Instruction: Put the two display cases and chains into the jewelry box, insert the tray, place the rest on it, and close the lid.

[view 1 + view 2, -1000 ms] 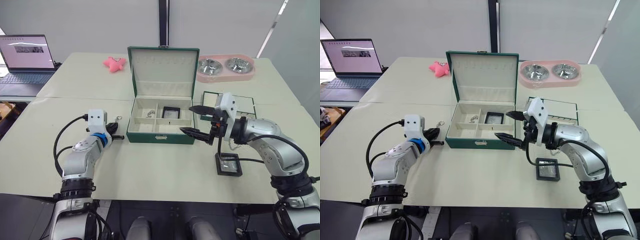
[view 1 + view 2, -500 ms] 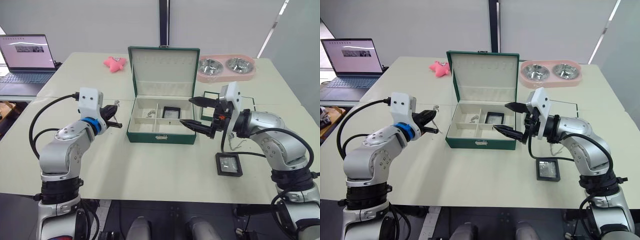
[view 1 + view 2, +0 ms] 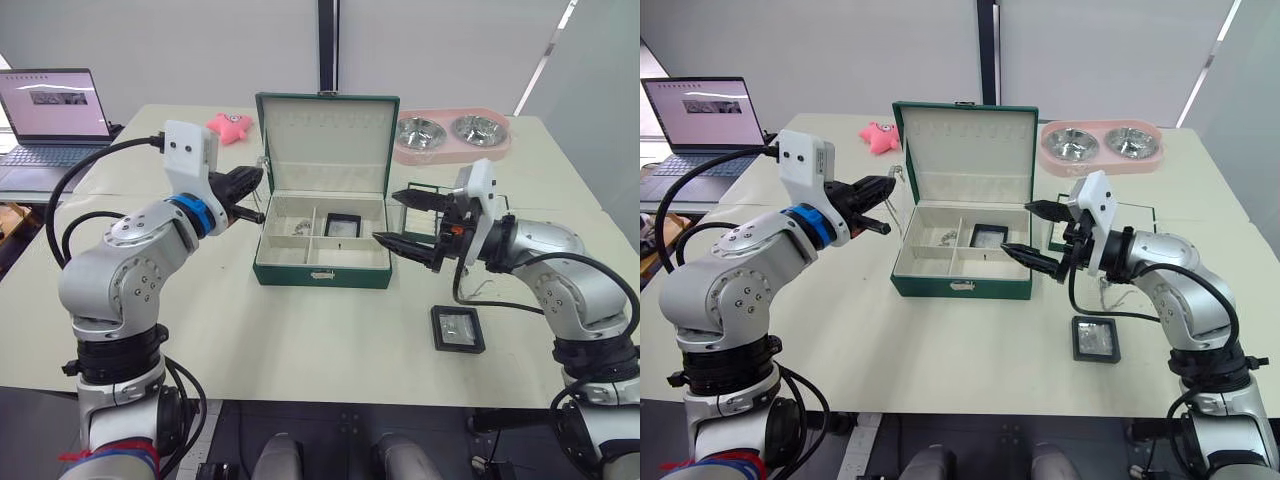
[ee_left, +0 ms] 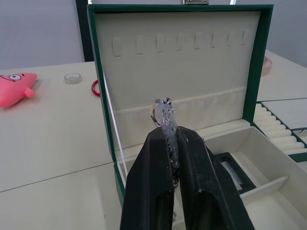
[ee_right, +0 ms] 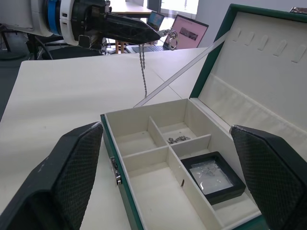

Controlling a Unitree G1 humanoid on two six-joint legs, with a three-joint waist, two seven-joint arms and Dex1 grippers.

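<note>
Left gripper (image 4: 173, 143): your two black fingers are pressed together on a thin silver chain (image 5: 143, 67), pinched near its ringed end so the rest hangs free. In the left eye view it sits centre-left, beside the left edge of the upright dark green hinged lid (image 3: 326, 143); the hold looks meant to let the chain drop straight into a compartment. That forearm is raised and angled inward, wrist above the table.

Right gripper (image 3: 407, 221): your fingers are spread wide, holding nothing. It hovers right of centre, beside the box's right wall, probably parked clear of the opening. The elbow is bent outward and the forearm reaches back toward the box.

Large dark green rectangular jewelry box (image 3: 320, 275): centre of frame, open, cream-lined, four compartments. One small square black-framed display case (image 3: 343, 225) already lies in the rear right compartment; a second silver chain (image 3: 298, 226) lies in the rear left.

Second black-framed display case (image 3: 457, 328): lower right, on the table, well apart from the box and not yet stowed; your right gripper is the nearer one for it.

Shallow dark green cream-lined tray (image 3: 1120, 224): right of the box, partly hidden behind your right arm, waiting outside.
</note>
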